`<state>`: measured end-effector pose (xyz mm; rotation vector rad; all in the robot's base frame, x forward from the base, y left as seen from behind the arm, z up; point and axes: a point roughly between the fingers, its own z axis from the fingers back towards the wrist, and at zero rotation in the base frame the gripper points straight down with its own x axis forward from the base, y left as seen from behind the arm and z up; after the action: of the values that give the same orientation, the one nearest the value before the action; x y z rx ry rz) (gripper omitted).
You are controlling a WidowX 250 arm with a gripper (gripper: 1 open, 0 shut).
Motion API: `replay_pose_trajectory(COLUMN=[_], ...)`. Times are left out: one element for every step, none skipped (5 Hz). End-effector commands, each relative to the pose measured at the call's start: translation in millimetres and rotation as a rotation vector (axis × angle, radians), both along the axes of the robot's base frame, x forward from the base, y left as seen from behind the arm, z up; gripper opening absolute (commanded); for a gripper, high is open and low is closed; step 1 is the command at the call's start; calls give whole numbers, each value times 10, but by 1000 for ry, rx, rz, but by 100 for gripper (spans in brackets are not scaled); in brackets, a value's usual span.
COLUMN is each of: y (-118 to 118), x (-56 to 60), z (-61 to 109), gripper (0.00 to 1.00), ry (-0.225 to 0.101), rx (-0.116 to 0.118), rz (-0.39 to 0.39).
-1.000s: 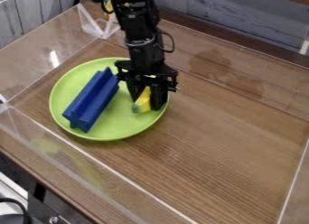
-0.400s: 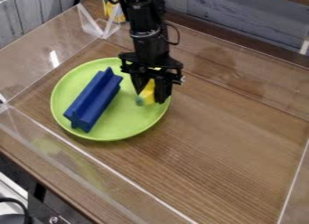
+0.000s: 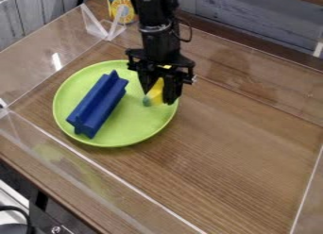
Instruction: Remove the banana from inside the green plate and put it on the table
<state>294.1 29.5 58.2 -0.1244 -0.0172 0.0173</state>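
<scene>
fingers clamped on the banana | hanging over the green plate | blue block lying on plate

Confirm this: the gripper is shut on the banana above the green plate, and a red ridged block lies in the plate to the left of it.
Wrong on one point: the block is blue, not red, as the camera view shows. The rest stands: the gripper is shut on the banana above the green plate, with the block lying in the plate to the left.
</scene>
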Motion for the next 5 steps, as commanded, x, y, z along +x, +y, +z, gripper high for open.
replay_pose_trajectory(y=[-47,-141,-291,-414,-530], x=[74,17,-102,-202,-309], z=[329,405,452,477,488], gripper=[0,0,0,0,0], ry=[-81,-83,-77,-71,-61], rx=[26,31,32,27,20], rz=[-10,-25,-54,-78,-101])
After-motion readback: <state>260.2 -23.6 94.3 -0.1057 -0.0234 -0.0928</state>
